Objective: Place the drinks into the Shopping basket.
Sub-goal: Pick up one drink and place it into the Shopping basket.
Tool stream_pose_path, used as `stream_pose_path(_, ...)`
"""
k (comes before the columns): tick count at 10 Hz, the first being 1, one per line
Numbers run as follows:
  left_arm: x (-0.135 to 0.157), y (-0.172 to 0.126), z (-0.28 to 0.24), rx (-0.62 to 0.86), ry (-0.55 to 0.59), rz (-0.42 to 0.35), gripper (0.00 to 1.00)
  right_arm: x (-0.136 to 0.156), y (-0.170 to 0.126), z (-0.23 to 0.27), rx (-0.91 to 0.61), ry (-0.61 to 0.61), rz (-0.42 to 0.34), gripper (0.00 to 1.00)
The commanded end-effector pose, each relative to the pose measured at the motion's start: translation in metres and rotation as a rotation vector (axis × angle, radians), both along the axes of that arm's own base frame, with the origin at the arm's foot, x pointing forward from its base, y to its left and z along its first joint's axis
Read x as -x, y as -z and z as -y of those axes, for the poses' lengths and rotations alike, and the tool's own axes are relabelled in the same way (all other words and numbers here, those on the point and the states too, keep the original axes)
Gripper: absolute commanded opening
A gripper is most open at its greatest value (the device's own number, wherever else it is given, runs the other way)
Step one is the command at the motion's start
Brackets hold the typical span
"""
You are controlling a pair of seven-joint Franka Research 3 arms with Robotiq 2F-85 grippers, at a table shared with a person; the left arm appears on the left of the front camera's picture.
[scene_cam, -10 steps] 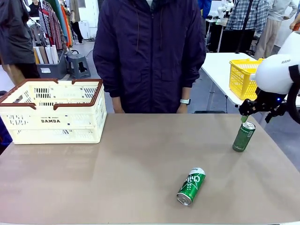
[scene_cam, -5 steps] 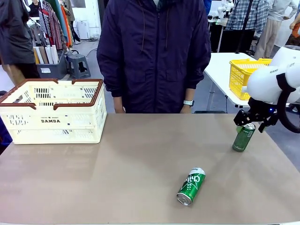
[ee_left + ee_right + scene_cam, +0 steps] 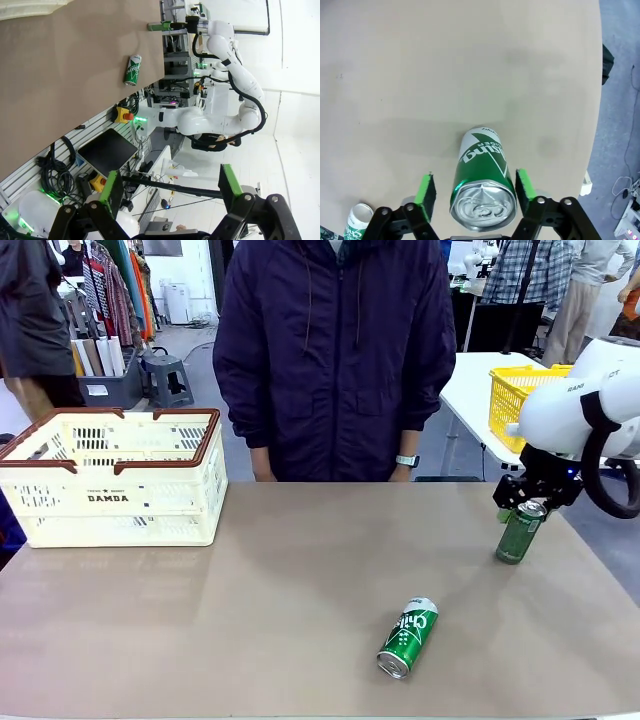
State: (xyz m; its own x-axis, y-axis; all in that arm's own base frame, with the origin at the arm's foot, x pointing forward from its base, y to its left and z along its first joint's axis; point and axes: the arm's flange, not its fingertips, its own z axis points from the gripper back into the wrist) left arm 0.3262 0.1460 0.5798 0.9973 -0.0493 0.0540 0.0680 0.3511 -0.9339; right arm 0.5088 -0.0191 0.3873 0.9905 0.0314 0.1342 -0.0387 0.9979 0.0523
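One green drink can [image 3: 520, 532] stands upright near the table's right edge. My right gripper [image 3: 527, 502] hangs over its silver top, the fingers straddling the can [image 3: 482, 185]. Small gaps still separate the green pads [image 3: 425, 196] from its sides. A second green can [image 3: 408, 637] lies on its side at the front middle, its top also at the right wrist view's lower left [image 3: 360, 220]. The cream Shopping basket [image 3: 110, 495] with its brown rim sits at the far left. In the left wrist view my left gripper [image 3: 170, 182] is open, with nothing between its fingers, well off the table.
A person in a dark jacket [image 3: 335, 360] stands at the far edge, hands down. A yellow mesh basket [image 3: 520, 400] sits on another table behind my right arm. Bare brown tabletop [image 3: 280, 570] stretches between the cream basket and the cans.
My right gripper has come down and slightly left over the upright can, so its fingers now straddle the top, and its jaws have narrowed. The cans and basket have not moved.
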Motion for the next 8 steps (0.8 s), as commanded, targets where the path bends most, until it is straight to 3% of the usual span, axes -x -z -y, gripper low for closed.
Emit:
stream_pose_path(1,0.001,-0.003,0.001,0.013,-0.01,0.001,1.0,-0.005,0.0,0.001,-0.021,-0.028,-0.012,0.0)
stream_pose_path(7,0.001,-0.003,0.001,0.013,-0.01,0.001,1.0,-0.003,0.0,0.005,-0.019,-0.018,-0.031,0.0)
stream_pose_path(8,0.001,-0.003,0.001,0.013,-0.01,0.001,1.0,-0.004,-0.011,0.003,-0.02,0.021,-0.015,0.0)
